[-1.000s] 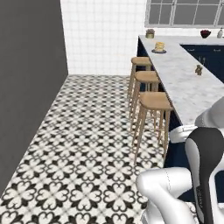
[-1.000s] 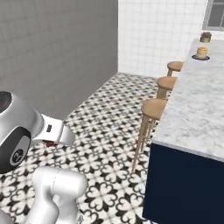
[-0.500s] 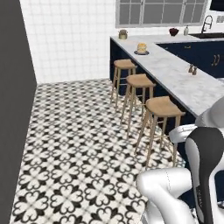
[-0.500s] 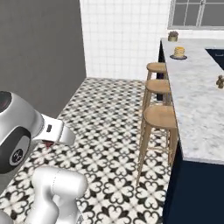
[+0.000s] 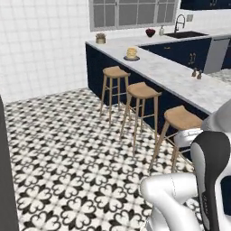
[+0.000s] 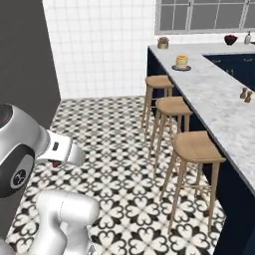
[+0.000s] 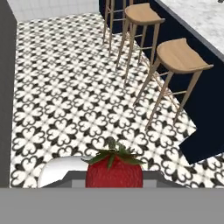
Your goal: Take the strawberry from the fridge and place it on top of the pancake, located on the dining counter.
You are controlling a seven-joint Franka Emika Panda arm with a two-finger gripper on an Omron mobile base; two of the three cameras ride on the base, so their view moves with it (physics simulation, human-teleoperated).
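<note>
A: Where is the strawberry (image 7: 113, 169) at this moment?

B: In the hand view it sits at six o'clock, red with green leaves on top, held between the fingers of the gripper (image 7: 113, 180). The jaws are closed tight on it. In the right base view a small red spot shows under the hand (image 6: 61, 154) at about nine o'clock.

A: And the pancake (image 5: 131, 53)?

B: In the left base view it is a tan-yellow stack on a dark plate (image 5: 131, 58), at about twelve o'clock, on the dining counter (image 5: 180, 76). In the right base view the same stack (image 6: 182, 62) stands at one o'clock, near the counter's (image 6: 219, 94) left edge.

A: What else is on that marble top?

B: A small potted plant (image 5: 100, 38) at the far corner, eleven o'clock of the pancake in the left base view. Two small brown shakers (image 5: 196, 73) stand side by side at about two o'clock of that view. A dark bowl of red fruit (image 5: 150, 32) sits farther back by the window (image 5: 131, 13).

A: And the stools?

B: Three round wooden stools (image 5: 140, 90) stand in a row along the counter's navy base, on the black-and-white patterned floor (image 5: 67, 153). In the hand view two stools (image 7: 181, 56) show at one o'clock, above the strawberry.
</note>
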